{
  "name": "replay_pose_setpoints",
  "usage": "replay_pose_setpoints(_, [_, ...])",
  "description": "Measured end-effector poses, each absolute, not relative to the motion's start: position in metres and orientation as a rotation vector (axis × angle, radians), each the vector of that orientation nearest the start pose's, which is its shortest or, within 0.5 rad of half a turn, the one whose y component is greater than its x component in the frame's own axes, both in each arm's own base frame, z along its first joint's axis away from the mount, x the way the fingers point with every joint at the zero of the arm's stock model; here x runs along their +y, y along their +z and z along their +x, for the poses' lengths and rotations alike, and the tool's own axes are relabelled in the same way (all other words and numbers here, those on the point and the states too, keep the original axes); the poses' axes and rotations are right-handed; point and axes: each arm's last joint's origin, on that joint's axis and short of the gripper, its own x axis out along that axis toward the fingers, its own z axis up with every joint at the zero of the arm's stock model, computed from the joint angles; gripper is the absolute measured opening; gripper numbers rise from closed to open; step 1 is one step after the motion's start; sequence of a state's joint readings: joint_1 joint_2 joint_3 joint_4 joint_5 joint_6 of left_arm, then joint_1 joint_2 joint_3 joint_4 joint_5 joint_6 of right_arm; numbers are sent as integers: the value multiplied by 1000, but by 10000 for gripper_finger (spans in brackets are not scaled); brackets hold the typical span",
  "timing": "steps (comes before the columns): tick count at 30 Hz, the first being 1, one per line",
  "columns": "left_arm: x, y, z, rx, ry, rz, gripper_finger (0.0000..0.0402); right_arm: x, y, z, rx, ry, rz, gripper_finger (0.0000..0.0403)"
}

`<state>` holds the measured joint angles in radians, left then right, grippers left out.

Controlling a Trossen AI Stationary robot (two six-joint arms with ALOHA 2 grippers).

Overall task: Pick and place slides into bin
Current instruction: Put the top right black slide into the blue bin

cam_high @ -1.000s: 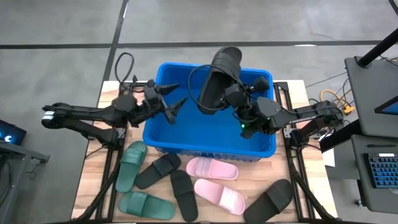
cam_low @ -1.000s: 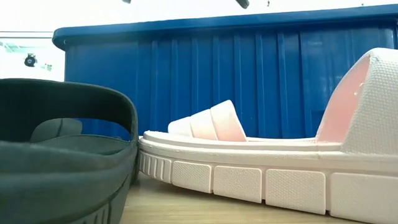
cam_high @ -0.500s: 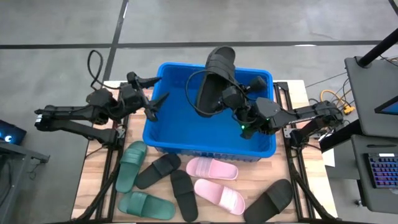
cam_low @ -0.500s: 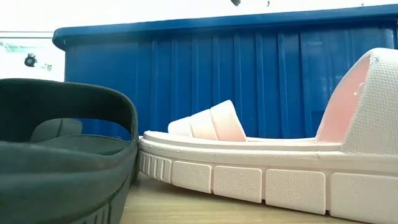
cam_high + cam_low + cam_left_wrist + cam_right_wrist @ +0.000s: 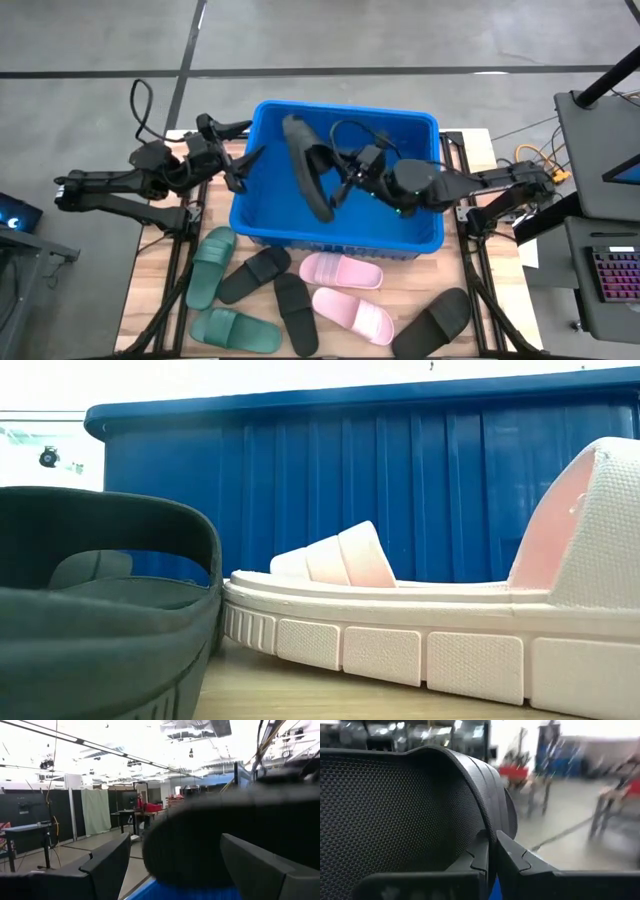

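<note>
Over the bin (image 5: 262, 205), black slide (image 5: 307, 166) now tipped lower

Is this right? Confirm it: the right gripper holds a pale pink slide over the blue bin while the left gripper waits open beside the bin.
Not quite. The slide in the right gripper is black, not pale pink, as the high view shows. The rest stands: it hangs over the blue bin, and the left gripper waits open beside the bin.

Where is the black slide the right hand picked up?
High view: black slide hangs over the bin, left of centre, pinched by the right hand.
</note>
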<state>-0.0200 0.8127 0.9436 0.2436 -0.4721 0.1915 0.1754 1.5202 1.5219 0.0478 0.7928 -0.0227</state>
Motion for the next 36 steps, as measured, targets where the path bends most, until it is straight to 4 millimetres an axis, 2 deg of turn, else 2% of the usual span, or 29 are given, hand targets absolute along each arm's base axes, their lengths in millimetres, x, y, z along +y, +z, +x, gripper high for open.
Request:
replay_pose_setpoints(2, [10,422,157,-331,481,96,292,36,426,332,34,-612,45,9])
replay_pose_setpoints(9, [10,422,147,-295,472,106,292,32,401,323,288,-644,13,9])
replay_pose_setpoints(15, [7,414,153,-178,337,97,292,25,384,315,481,-675,-75,9])
replay_pose_setpoints(21, [3,400,176,-21,178,50,292,22,378,311,589,-641,-220,9])
replay_pose_setpoints(25, [5,397,199,28,185,5,292,17,378,312,587,-659,-205,9])
replay_pose_setpoints(33, [6,412,247,81,188,12,292,18,373,315,623,-645,-249,9])
replay_pose_setpoints(36, [6,418,260,173,190,21,292,17,371,313,653,-649,-263,9])
